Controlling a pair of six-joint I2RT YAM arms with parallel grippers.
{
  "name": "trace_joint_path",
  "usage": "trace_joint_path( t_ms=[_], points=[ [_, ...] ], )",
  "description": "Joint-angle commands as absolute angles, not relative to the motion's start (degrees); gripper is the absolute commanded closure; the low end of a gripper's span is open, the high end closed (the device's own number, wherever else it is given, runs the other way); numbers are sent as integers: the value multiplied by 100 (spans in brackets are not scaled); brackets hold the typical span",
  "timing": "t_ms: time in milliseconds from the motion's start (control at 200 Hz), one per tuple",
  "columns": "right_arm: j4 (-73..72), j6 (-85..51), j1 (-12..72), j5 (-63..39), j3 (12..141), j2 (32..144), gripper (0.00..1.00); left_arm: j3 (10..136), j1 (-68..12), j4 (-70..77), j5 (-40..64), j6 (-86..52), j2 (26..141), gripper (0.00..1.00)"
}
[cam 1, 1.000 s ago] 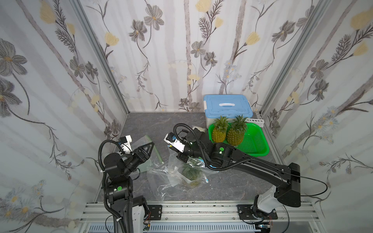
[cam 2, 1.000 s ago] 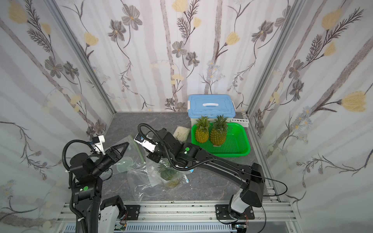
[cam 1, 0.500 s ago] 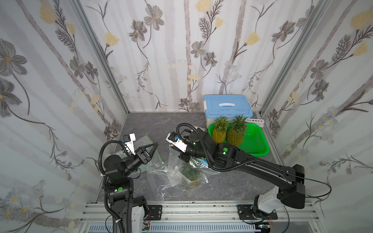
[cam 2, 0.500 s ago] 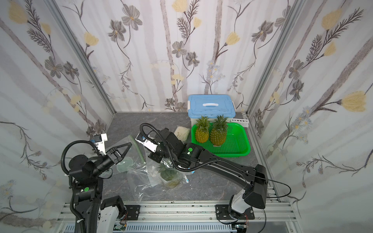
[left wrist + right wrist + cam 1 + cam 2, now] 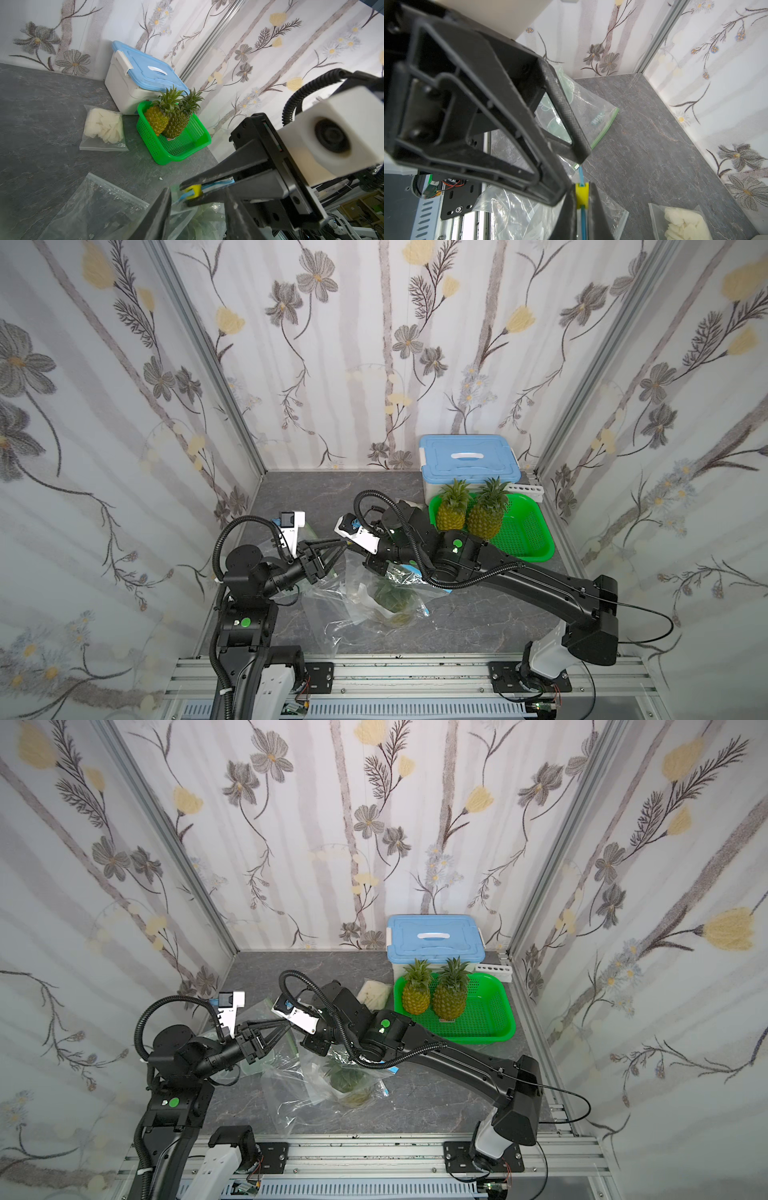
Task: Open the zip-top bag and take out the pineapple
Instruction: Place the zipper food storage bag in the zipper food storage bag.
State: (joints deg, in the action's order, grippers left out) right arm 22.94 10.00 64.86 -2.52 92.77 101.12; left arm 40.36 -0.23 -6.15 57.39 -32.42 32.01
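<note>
1. Zip-top bag [image 5: 376, 593]: clear film with a blue zip strip [image 5: 580, 175] and a yellow slider [image 5: 581, 194]. It lies crumpled on the bench [image 5: 478, 614], near the front middle. Its zip end is raised off the surface between the two arms.
2. Right gripper [image 5: 187, 193]: clamped on the yellow slider, with the blue zip strip running back between its fingers. Judged purpose: to draw the slider along the strip and part the zip.
3. Left gripper [image 5: 337, 549]: fingers apart, straddling the zip end just beside the slider. No film is visibly pinched. Judged purpose: to anchor the bag's corner so that the slider travels and the bag does not. That hold does not appear to be made yet.
4. Pineapple [image 5: 392, 593]: inside the bag, resting on the bench below the right arm's wrist.
   - Appearance: small and whole, with the green leafy crown showing most clearly and a yellowish body partly visible beneath it.
   - Both are blurred by creased, glaring film.
   - How far the zip is parted cannot be told.
   - Judged status: not yet taken out.
5. Other items, none being handled:
   - two loose pineapples [image 5: 469, 510], upright in a green basket [image 5: 519, 559] at the right rear
   - a blue-lidded box [image 5: 469, 456], touching the basket from behind
   - a packet of white slices [image 5: 104, 126], flat on the bench beside the basket
   - a green-edged bag [image 5: 591, 116], flat near the left arm
</note>
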Motion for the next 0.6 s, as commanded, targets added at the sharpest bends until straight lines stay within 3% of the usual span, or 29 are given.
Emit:
trace_joint_path(
  t_ms=[0,140,355,595],
  points=[
    [2184,1079,6494,-435,9339,10156,99,4077,-29,-729,5514,-2944,3212,54],
    [2181,1074,6496,-439,9343,10150,99,4038,-32,-610,5529,-3005,3306,56],
    [2168,1090,6495,-463,9343,10128,99,3995,-33,-512,5536,-3085,3375,74],
    [2128,1099,6486,-449,9374,10177,99,3951,-33,-404,5617,-3188,3415,74]
  ],
)
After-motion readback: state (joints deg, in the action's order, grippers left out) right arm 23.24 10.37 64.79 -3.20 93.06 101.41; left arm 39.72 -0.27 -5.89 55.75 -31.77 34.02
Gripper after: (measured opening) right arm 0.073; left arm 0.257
